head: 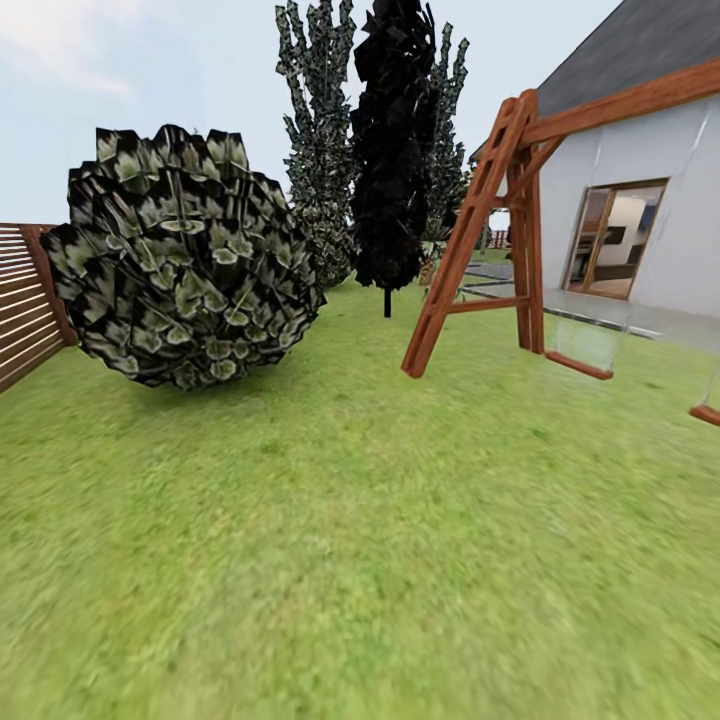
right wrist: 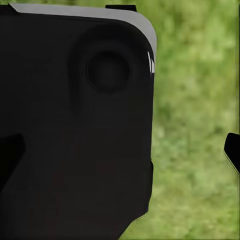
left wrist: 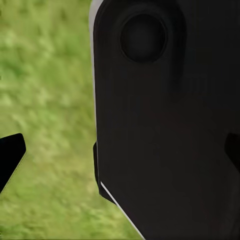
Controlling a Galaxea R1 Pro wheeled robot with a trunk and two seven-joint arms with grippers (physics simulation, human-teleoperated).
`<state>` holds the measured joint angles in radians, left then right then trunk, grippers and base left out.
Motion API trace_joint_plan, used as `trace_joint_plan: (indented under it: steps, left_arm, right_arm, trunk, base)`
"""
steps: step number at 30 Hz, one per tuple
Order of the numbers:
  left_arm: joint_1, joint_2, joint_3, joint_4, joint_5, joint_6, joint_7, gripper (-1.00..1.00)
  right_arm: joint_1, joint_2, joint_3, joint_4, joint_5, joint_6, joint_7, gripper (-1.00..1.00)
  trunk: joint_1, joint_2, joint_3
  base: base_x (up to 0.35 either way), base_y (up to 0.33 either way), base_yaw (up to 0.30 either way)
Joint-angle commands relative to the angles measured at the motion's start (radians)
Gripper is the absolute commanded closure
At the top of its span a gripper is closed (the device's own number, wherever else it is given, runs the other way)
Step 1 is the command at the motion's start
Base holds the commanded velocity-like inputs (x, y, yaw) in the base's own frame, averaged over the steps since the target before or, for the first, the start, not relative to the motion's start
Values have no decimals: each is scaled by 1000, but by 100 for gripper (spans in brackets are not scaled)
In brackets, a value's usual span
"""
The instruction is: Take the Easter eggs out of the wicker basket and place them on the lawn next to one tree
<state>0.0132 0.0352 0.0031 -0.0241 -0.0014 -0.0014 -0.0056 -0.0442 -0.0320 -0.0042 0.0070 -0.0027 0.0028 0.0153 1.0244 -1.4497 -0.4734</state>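
Looking out over the lawn (head: pixel 360 540), we see mottled green grass spreading from our feet to a round leafy bush (head: pixel 185 260), which we take as our landmark. Left of the bush stands a brown slatted fence (head: pixel 25 300). Right of the bush and further back rise two narrow trees, a pale speckled one (head: pixel 320 130) and a very dark one (head: pixel 392 150). Further right of the bush stands a wooden swing frame (head: pixel 500 220), its seat (head: pixel 578 364) hanging low over the grass, and behind it the white house (head: pixel 640 190) with a glass door (head: pixel 612 240).

At our left wrist, a black fingertip (left wrist: pixel 11 157) shows over grass beside a large black body panel (left wrist: pixel 165 130). At our right wrist, a fingertip (right wrist: pixel 232 150) shows beside a similar panel (right wrist: pixel 75 125). For either gripper, we cannot tell how the fingers are set.
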Motion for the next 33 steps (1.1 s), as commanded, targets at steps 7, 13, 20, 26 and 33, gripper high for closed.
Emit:
trace_joint_plan:
  steps: [7, 13, 20, 26, 33]
  left_arm:
    - [1, 0, 0, -2, 0, 0, -1, -100]
    - [1, 0, 0, -2, 0, 0, -1, -100]
    - [1, 0, 0, -2, 0, 0, -1, -100]
    - [1, 0, 0, -2, 0, 0, -1, -100]
    - [1, 0, 0, -2, 0, 0, -1, -100]
  right_arm:
    - [0, 0, 0, 1, 0, 0, 2, -100]
    - [0, 0, 0, 1, 0, 0, 2, -100]
    - [-1, 0, 0, 1, 0, 0, 2, -100]
    - [-1, 0, 0, 1, 0, 0, 2, -100]
    - [-1, 0, 0, 1, 0, 0, 2, -100]
  trunk:
    - [1, 0, -1]
    - [1, 0, -1]
    - [1, 0, -1]
    - [1, 0, -1]
    - [1, 0, -1]
  base:
    - [346, 0, 0]
    - [346, 0, 0]
    - [346, 0, 0]
    - [346, 0, 0]
    - [346, 0, 0]
